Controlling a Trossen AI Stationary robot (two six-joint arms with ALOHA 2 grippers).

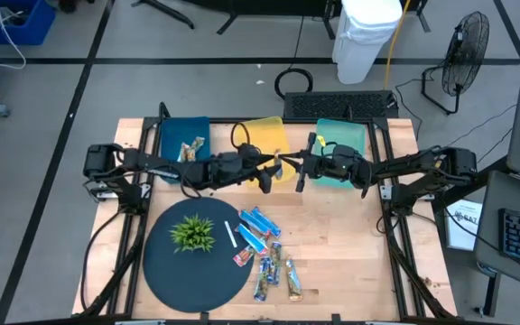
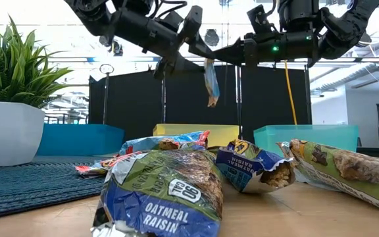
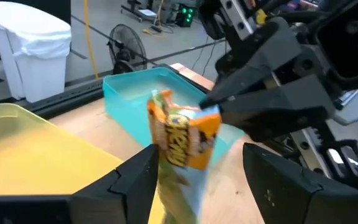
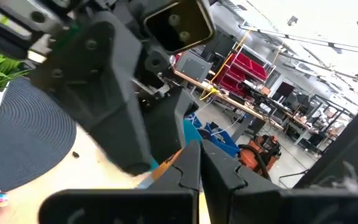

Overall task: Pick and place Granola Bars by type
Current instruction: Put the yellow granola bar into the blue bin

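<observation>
Crinkled bar (image 3: 185, 140) between dark hands

I see a shiny orange-and-blue wrapped granola bar (image 3: 185, 140) hanging between my left gripper's (image 3: 194, 171) spread jaws, pinched above by the right gripper (image 3: 229, 102), over the yellow plastic bin (image 3: 126, 93).

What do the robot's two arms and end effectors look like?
Both arms are black and jointed, with black cables along them. The left end effector has two broad, dark, wedge-shaped fingers. The right end effector is black too, with a green light on its wrist housing.
</observation>
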